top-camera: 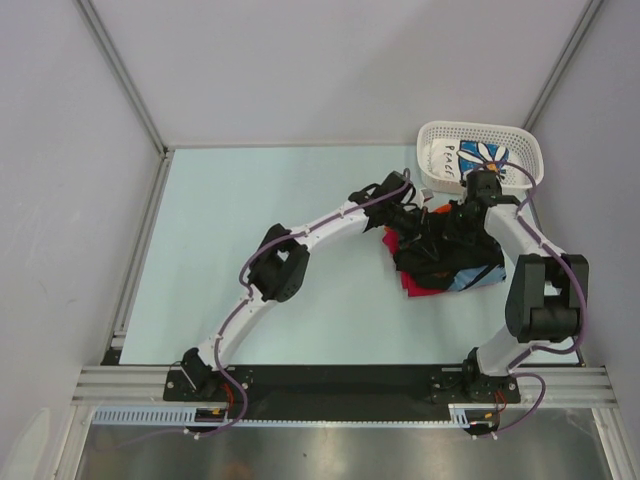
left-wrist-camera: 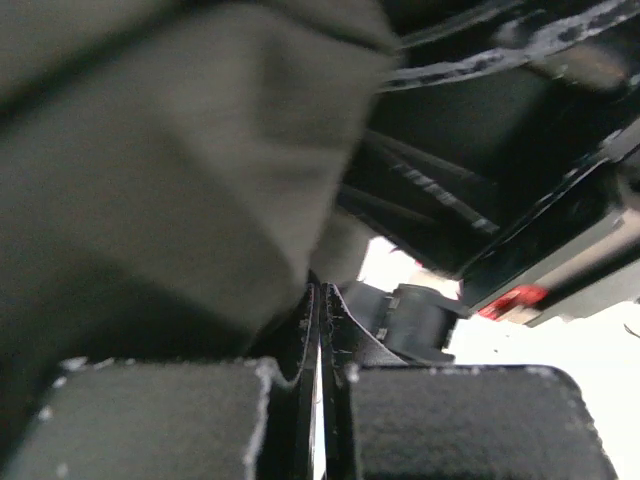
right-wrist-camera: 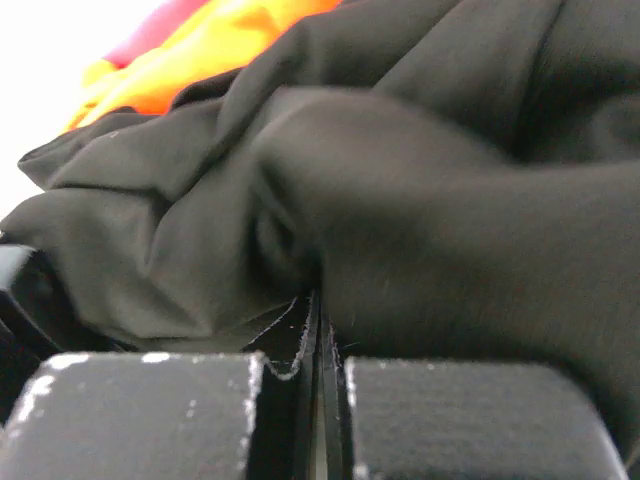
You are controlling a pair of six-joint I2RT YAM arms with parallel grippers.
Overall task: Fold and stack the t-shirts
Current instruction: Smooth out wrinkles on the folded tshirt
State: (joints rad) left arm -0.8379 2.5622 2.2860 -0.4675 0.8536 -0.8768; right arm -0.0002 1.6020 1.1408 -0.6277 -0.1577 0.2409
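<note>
From above, both arms meet over a crumpled black shirt (top-camera: 440, 250) lying on a red shirt (top-camera: 415, 290) on the table (top-camera: 280, 200), just beside the basket (top-camera: 530, 150) (a white shirt (top-camera: 465, 155) with a daisy print lies inside). The left wrist view alone shows the left gripper (left-wrist-camera: 320, 295) pinched nearly closed on a fold of the black shirt. The right wrist view shows the right gripper (right-wrist-camera: 318, 300) clamped on it likewise.

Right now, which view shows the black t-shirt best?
Top external: the black t-shirt shows nearly whole, over a red t-shirt. The wrist views show only close folds at the shut left pincer and right pincer.
</note>
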